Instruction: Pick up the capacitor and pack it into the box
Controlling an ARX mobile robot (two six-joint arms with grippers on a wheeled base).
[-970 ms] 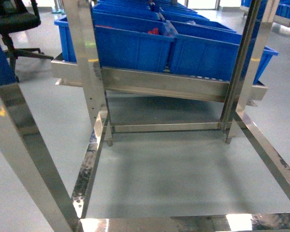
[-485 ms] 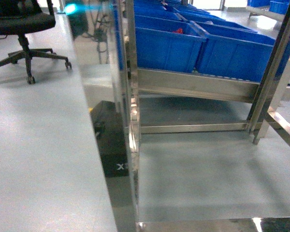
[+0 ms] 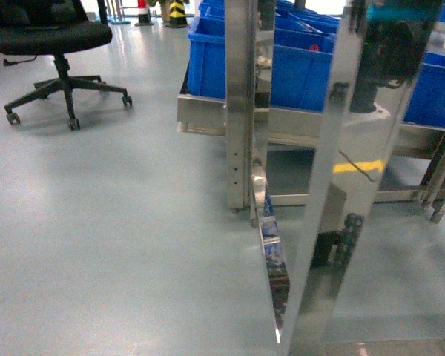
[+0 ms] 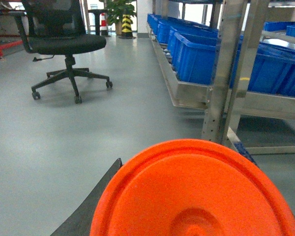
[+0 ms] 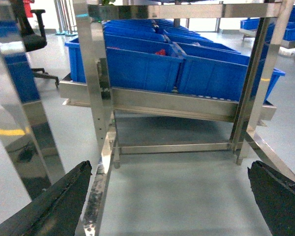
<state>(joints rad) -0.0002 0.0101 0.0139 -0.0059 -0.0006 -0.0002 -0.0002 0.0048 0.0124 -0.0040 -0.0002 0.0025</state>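
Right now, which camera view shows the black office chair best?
The left wrist view: the office chair shows its seat, column and wheeled base nearly whole. The head view cuts its backrest at the top left corner. The right wrist view catches only a dark sliver at the upper left edge.

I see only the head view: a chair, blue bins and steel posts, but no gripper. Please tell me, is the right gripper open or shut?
Observer: Open. In the right wrist view the right gripper has its fingers far apart, with nothing between them.
Operator: And does the left one hold something?
Observer: Yes. A round orange object fills the lower part of the left wrist view. Only a dark edge of the left gripper shows beside it.
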